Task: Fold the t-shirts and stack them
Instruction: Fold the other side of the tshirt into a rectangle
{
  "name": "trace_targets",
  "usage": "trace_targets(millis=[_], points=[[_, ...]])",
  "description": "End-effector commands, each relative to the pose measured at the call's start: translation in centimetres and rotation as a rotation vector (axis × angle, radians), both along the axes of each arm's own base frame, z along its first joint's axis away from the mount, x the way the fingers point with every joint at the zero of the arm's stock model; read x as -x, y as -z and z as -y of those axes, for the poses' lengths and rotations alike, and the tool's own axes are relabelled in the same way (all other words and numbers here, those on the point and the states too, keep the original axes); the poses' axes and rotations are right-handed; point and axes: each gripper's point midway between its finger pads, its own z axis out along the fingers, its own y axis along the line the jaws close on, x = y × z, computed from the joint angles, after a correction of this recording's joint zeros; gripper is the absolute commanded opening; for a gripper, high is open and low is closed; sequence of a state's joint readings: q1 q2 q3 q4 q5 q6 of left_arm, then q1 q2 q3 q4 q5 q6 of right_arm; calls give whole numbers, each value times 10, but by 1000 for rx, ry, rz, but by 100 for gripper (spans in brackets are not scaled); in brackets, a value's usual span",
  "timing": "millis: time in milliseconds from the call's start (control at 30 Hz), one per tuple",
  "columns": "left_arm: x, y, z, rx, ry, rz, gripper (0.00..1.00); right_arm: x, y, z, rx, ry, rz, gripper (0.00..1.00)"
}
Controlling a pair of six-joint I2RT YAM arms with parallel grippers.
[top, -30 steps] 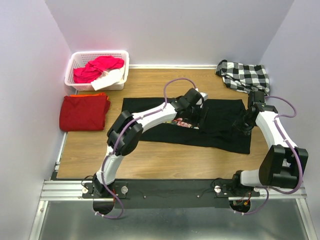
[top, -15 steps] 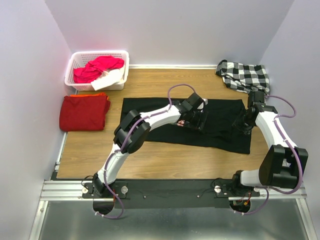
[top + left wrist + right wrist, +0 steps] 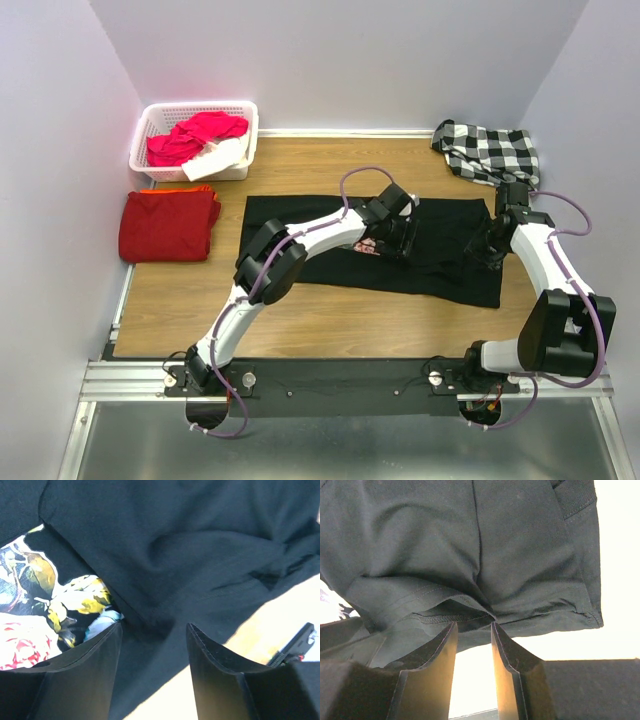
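Note:
The black t-shirt (image 3: 290, 215) lies spread across the table, its right part folded over toward the middle. A bit of its floral print (image 3: 367, 246) shows beside the left arm, and the print is also at the left of the left wrist view (image 3: 30, 605). My left gripper (image 3: 405, 240) is low over the shirt's middle, open (image 3: 155, 626), its tips at a black fold with nothing clamped. My right gripper (image 3: 487, 250) is at the shirt's right side, open by a narrow gap (image 3: 472, 625), its tips at a stitched hem (image 3: 450, 614). The dark-red t-shirt (image 3: 168, 225) lies folded at the far left.
A white basket (image 3: 150, 115) holding pink and white clothes stands at the back left. A black-and-white checked cloth (image 3: 487, 150) lies at the back right corner. Bare wood (image 3: 330, 325) runs between the shirt and the arm bases. Walls close in the left, back and right.
My left arm's elbow has swung right and its gripper has shifted slightly right and lower over the black shirt. The right gripper has barely moved.

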State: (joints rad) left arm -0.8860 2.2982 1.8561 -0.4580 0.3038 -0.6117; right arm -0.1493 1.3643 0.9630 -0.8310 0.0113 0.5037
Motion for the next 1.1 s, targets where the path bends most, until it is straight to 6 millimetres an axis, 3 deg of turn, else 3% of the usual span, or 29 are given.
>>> trace_targets(millis=[0, 100, 200, 233, 300, 333, 400, 567, 800, 1067], points=[[4, 17, 1, -28, -3, -29, 62, 1, 1, 1, 18, -9, 5, 42], [5, 24, -3, -53, -9, -32, 59, 1, 1, 2, 19, -7, 7, 42], [6, 28, -6, -63, -14, -38, 47, 1, 2, 2, 19, -7, 5, 42], [5, 28, -8, -71, -20, -34, 37, 1, 1, 1, 18, -8, 7, 41], [6, 24, -10, -77, -25, -27, 25, 2, 2, 2, 21, -5, 4, 41], [5, 24, -13, -85, -31, -22, 12, 3, 2, 2, 20, -5, 5, 41], [5, 18, -18, -93, -39, -11, 1, 3, 2, 2, 19, -4, 4, 41], [4, 7, -34, -136, -71, 25, 0, 4, 3, 2, 20, -2, 4, 41], [5, -19, -37, -109, -75, 59, 0, 6, 5, 0, 13, -8, 0, 41], [11, -14, -43, -127, -63, 44, 0, 13, 19, -11, -49, -38, -46, 41]])
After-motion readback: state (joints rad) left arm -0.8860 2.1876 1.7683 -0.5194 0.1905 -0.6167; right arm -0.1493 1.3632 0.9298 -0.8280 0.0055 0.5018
